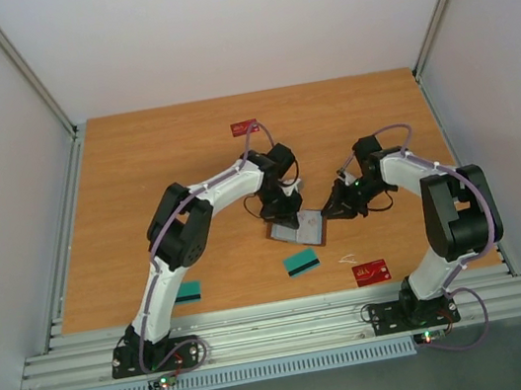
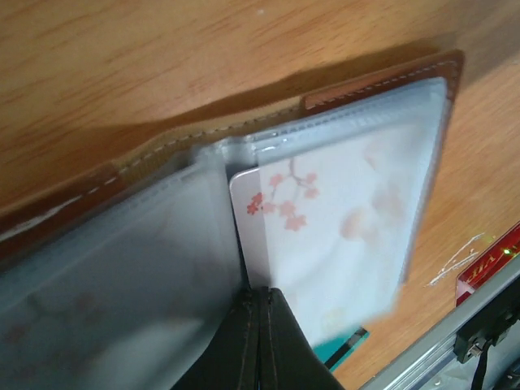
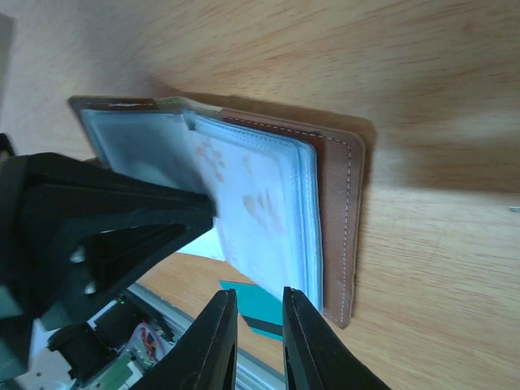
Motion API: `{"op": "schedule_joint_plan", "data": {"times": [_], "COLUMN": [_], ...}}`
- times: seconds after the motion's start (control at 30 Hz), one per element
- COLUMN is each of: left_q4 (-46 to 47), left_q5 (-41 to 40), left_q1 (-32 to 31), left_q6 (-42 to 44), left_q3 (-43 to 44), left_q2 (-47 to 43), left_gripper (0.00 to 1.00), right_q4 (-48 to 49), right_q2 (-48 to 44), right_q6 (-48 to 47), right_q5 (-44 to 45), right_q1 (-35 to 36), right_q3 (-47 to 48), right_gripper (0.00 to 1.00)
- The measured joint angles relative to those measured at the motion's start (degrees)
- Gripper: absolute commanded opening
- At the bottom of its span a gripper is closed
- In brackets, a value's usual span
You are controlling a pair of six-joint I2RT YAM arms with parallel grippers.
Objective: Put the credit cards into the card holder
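The brown leather card holder (image 1: 298, 230) lies open mid-table, its clear sleeves fanned up. In the left wrist view my left gripper (image 2: 260, 297) is shut on a white card with pink blossom print (image 2: 254, 236), whose far end sits inside a clear sleeve (image 2: 357, 211) of the holder (image 2: 370, 84). My right gripper (image 3: 258, 299) hovers at the holder's right edge, fingers a narrow gap apart with nothing between them. From above, the left gripper (image 1: 281, 210) and right gripper (image 1: 334, 211) flank the holder.
A teal card (image 1: 301, 262) lies just in front of the holder and another (image 1: 188, 291) is by the left arm. One red card (image 1: 370, 272) lies near the front right and one (image 1: 244, 127) at the back. The metal rail (image 1: 283, 331) runs along the front.
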Motion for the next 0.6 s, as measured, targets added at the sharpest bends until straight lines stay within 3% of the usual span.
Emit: {"op": "schedule_joint_plan", "data": {"times": [0.3, 0.6], "left_q4": [-0.02, -0.02], "left_q5": [0.22, 0.46], "left_q1": [0.00, 0.00], "left_q6": [1.27, 1.60], "left_q3": [0.79, 0.92], "left_q2": [1.46, 1.64], "left_gripper": [0.00, 0.00], "right_q4": [3.72, 5.88], "right_q2": [0.02, 1.90], "right_q6": [3.69, 4.83], "right_q5": [-3.34, -4.17], "right_q1": [0.15, 2.56], "right_q3": [-1.27, -1.31], "right_gripper": [0.28, 0.30]}}
